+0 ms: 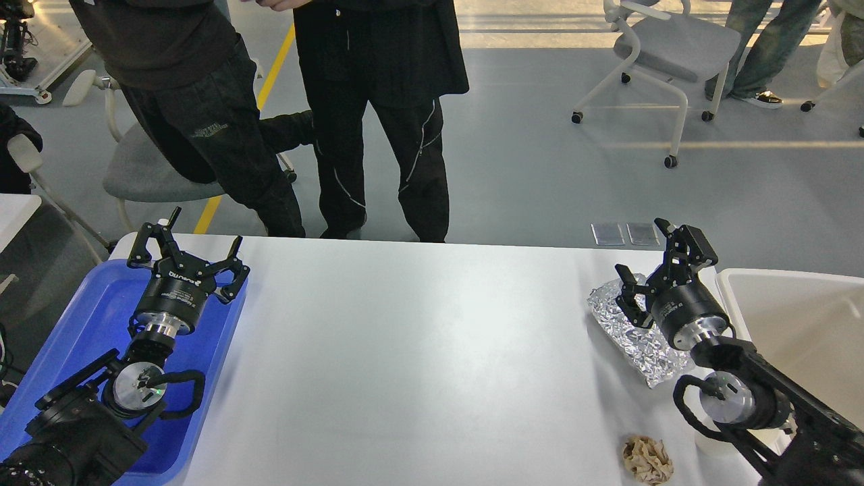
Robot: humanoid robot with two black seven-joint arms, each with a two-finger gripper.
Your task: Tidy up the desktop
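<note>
Single head-mounted view, looking forward and steeply down from the robot's own position onto the white bench (418,351), seen at close range. The near bench edge falls below the frame; the far edge crosses mid-frame. Beyond it, the upper half takes in grey floor (540,148) farther off.

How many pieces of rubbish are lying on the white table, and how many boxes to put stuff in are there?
Crumpled foil: 1
Crumpled paper wad: 1
White cup: 1
Blue tray: 1
Cream-white tub: 1
Total: 5, that is 3 pieces of rubbish on the desktop and 2 containers.
</note>
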